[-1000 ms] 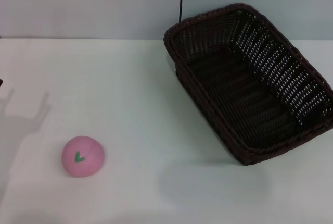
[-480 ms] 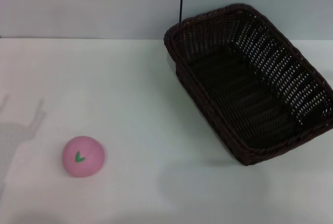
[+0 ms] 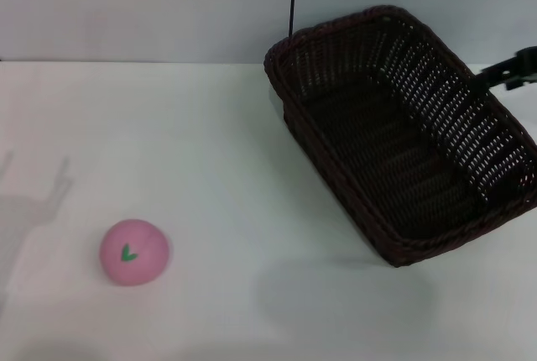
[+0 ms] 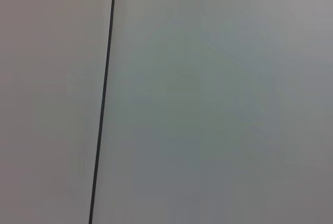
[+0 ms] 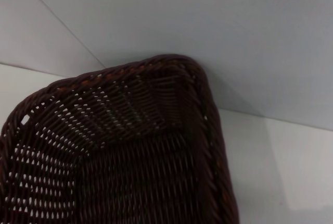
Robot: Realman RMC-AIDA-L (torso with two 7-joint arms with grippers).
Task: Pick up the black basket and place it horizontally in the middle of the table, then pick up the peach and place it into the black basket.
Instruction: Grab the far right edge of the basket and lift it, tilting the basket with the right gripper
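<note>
The right gripper (image 3: pixel 503 70) pokes in at the right edge of the head view, above the far long rim of the black basket (image 3: pixel 403 134); whether it is spread or clenched cannot be told. The basket sits askew in the upper right of the frame on the table (image 3: pixel 252 168). The peach (image 3: pixel 133 251) rests well apart at lower left. The left gripper is out of sight.

— Where did the basket (image 3: pixel 403 134) sit?
— On the table (image 3: pixel 210 126), far right, set at an angle.
— And the peach (image 3: pixel 133 251)?
— Near left, well apart from the basket.
— Anything else?
— The right gripper (image 3: pixel 506 71) hung at the basket's far right rim.
</note>
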